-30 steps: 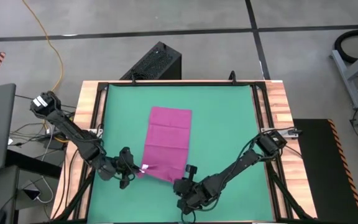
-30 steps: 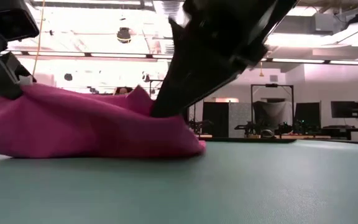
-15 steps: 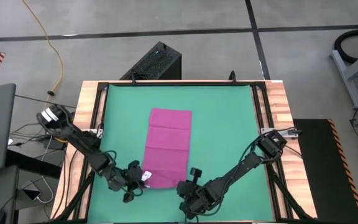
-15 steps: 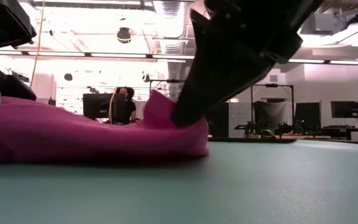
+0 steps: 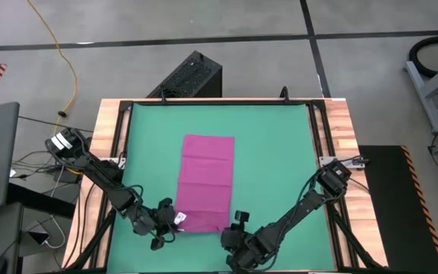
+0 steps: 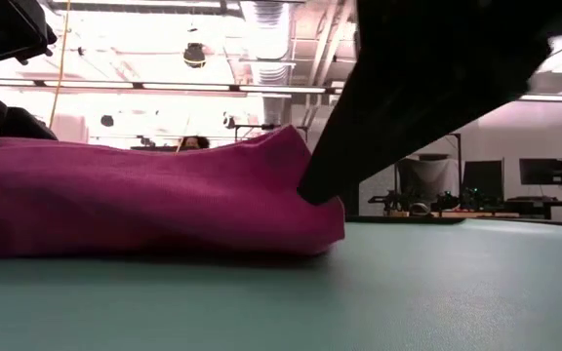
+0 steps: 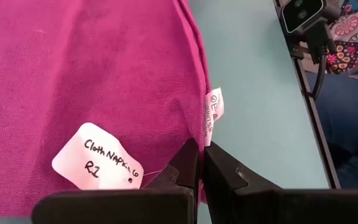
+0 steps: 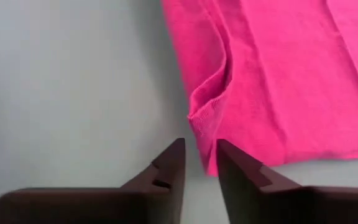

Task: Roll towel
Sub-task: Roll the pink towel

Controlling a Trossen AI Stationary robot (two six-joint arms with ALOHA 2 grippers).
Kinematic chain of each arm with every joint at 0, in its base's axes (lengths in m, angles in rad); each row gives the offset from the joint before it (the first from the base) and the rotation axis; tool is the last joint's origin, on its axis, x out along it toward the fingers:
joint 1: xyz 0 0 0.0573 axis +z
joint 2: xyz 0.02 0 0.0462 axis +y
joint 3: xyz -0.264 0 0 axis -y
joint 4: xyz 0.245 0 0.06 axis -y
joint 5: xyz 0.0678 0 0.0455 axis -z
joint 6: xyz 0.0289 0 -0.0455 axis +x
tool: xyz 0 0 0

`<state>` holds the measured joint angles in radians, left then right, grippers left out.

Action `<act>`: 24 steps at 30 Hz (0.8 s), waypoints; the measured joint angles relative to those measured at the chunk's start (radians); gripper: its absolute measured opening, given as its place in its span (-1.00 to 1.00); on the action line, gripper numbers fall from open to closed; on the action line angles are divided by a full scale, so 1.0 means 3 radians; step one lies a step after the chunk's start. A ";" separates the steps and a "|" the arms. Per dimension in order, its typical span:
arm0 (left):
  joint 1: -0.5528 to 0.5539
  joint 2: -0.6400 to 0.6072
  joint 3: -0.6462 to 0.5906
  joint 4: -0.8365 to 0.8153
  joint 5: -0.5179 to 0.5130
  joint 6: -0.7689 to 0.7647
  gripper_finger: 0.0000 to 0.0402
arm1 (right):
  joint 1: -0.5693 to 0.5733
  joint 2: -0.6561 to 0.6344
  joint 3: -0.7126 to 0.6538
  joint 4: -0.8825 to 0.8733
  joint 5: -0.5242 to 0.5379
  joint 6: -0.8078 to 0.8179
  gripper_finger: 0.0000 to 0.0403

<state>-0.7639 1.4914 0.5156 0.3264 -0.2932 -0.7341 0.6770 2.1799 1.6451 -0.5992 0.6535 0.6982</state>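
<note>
One thin, soft magenta towel [image 5: 204, 181], rectangular.

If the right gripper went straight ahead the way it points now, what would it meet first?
Most likely the towel: its near corner lies just ahead of the right gripper, whose fingers stand slightly parted and apart from the cloth. How high the fingertips sit above the green mat is unclear.

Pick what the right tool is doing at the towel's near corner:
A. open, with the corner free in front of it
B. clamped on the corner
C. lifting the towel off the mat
A: in the right wrist view the right tool stands parted, the towel corner lying unpinched ahead.
</note>
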 joint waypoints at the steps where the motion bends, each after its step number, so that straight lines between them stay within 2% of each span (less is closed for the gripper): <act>1: 0.0000 0.0000 0.0000 0.0000 0.0000 0.0000 -1.00 | 0.0012 0.0000 0.0000 0.0015 0.0014 -0.0012 -0.33; 7: 0.0000 0.0000 0.0000 0.0003 -0.0003 -0.0003 -1.00 | 0.0003 0.0000 0.0000 0.0089 0.0101 -0.0075 0.00; 11: 0.0000 -0.0001 0.0000 0.0005 -0.0004 -0.0004 -1.00 | -0.0039 0.0000 0.0000 0.0194 0.0103 -0.0264 0.07; 19: 0.0000 -0.0003 0.0000 0.0029 -0.0006 -0.0028 -1.00 | -0.0078 0.0001 0.0001 0.0269 0.0163 -0.0524 0.00; 21: 0.0000 -0.0003 0.0000 0.0031 -0.0006 -0.0032 -1.00 | -0.0077 0.0001 0.0001 0.0269 0.0256 -0.0520 -0.07; 24: 0.0000 -0.0003 0.0000 0.0032 -0.0006 -0.0067 -1.00 | -0.0077 0.0001 0.0001 0.0269 0.0310 -0.0497 -0.28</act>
<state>-0.7639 1.4906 0.5156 0.3359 -0.2950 -0.7542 0.6539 2.1803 1.6455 -0.5184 0.7465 0.5490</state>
